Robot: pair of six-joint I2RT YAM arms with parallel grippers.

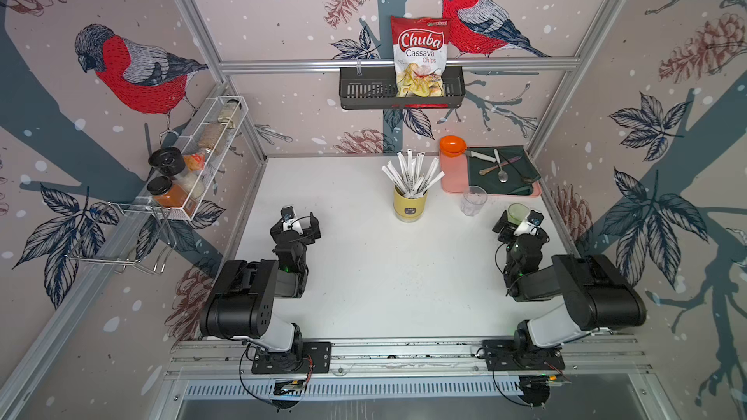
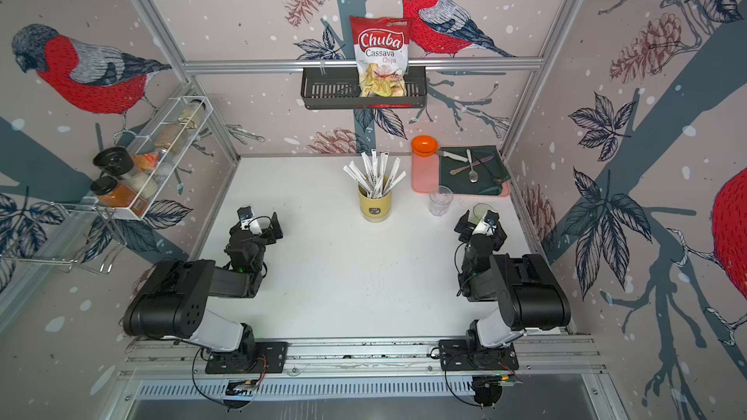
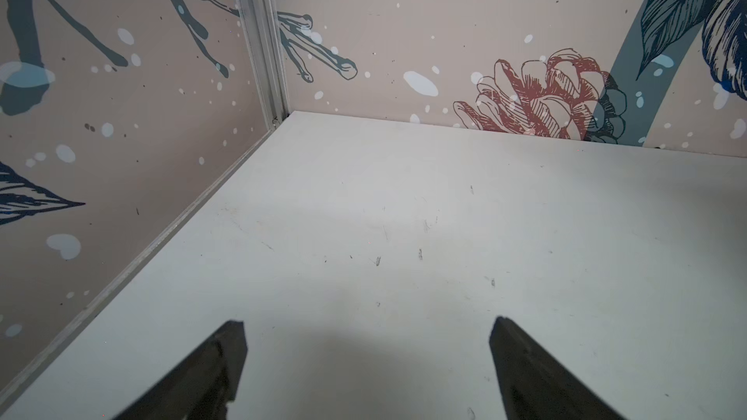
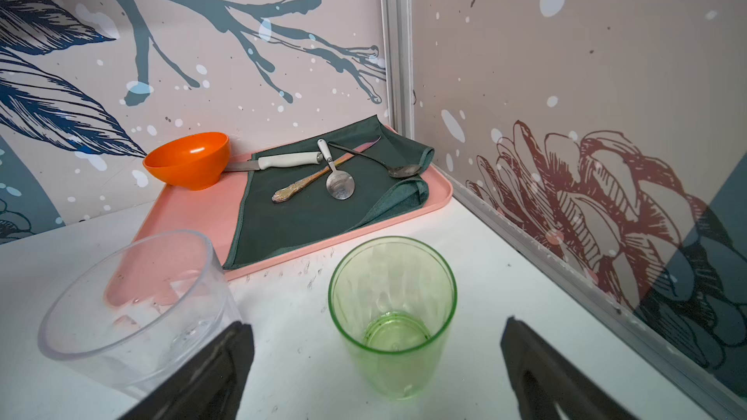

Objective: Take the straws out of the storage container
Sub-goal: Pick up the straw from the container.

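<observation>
Left wrist view shows the left tool (image 3: pixel 368 321) spread and empty; the right tool (image 4: pixel 376 323) likewise. The straws (image 1: pixel 410 173) fan outward because the storage container (image 1: pixel 409 206) supports only their lower ends.

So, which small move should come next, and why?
Probably swing the left gripper, open and empty, toward the straws standing fanned in the yellow cup. Bare table lies between them, while the right gripper, also open, faces a green glass and a clear glass.
</observation>
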